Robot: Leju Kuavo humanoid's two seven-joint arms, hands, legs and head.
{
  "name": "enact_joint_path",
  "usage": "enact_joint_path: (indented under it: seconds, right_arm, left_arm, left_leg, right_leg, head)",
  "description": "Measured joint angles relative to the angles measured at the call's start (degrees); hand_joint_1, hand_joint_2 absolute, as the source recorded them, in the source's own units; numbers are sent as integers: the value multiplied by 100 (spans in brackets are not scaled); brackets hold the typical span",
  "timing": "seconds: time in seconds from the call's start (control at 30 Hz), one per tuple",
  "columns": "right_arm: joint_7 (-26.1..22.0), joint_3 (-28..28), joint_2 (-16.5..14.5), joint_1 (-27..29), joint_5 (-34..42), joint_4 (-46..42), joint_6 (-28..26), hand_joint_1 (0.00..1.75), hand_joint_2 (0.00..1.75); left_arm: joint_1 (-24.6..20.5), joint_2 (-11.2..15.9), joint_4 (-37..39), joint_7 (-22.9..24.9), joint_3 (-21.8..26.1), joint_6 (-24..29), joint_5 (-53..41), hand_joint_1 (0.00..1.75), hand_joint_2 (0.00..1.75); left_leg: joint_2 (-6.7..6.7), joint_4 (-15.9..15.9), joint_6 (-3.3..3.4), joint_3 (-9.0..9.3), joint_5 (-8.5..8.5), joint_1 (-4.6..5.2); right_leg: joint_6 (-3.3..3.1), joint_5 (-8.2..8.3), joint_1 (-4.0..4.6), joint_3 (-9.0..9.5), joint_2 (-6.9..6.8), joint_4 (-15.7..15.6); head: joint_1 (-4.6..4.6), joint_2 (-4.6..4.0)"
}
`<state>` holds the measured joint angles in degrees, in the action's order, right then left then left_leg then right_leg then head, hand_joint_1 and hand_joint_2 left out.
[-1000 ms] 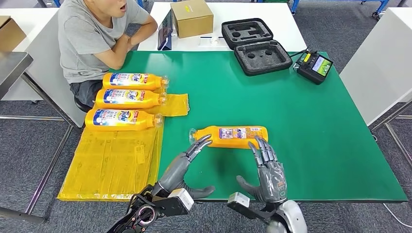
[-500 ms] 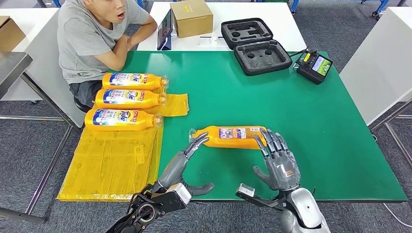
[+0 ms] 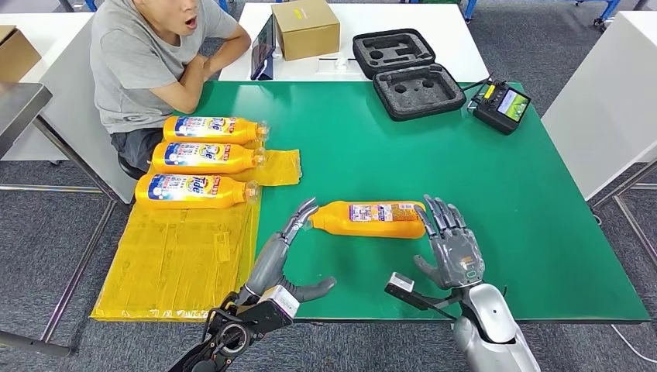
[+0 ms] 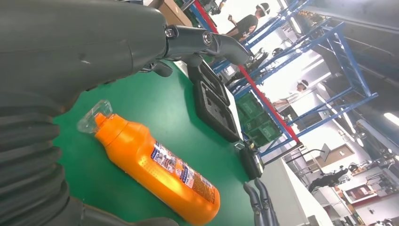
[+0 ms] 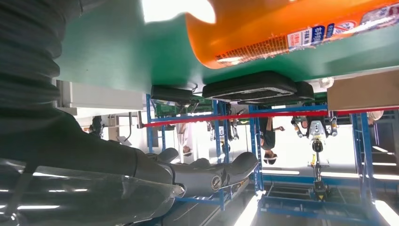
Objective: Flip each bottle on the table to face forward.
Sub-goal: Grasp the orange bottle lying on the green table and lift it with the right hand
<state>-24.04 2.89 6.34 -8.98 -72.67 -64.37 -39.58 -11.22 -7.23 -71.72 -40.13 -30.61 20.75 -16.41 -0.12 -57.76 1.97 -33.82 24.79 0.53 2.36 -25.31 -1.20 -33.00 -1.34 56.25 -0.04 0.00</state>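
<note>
An orange bottle (image 3: pixel 370 218) is seen lying on its side on the green desk (image 3: pixel 496 201), its clear cap pointed toward the robot's left and its small-print label turned upward. The left robot hand (image 3: pixel 280 252) is held just beside the cap end, fingers spread and extended, with nothing gripped; whether the fingertips touch the cap cannot be told. The right robot hand (image 3: pixel 451 244) is placed at the bottle's base end, fingers apart and raised, and nothing is held by it. Three more bottles (image 3: pixel 203 160) are laid in a row on a yellow sheet (image 3: pixel 178 260) at the desk's left edge, front labels up. A seated person (image 3: pixel 151 58) is seen beyond them.
</note>
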Motion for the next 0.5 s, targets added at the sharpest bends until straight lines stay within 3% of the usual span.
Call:
enact_joint_path:
  seconds: [0.5]
  right_arm:
    - [-20, -2, 74, -236, -30, 327, -2, 0, 175]
  left_arm:
    - [-6, 0, -10, 0, -1, 276, 68, 0, 175]
  left_leg:
    - [1, 0, 0, 0, -1, 0]
  right_leg:
    - [0, 1, 0, 0, 1, 0]
  head:
    - [2, 0]
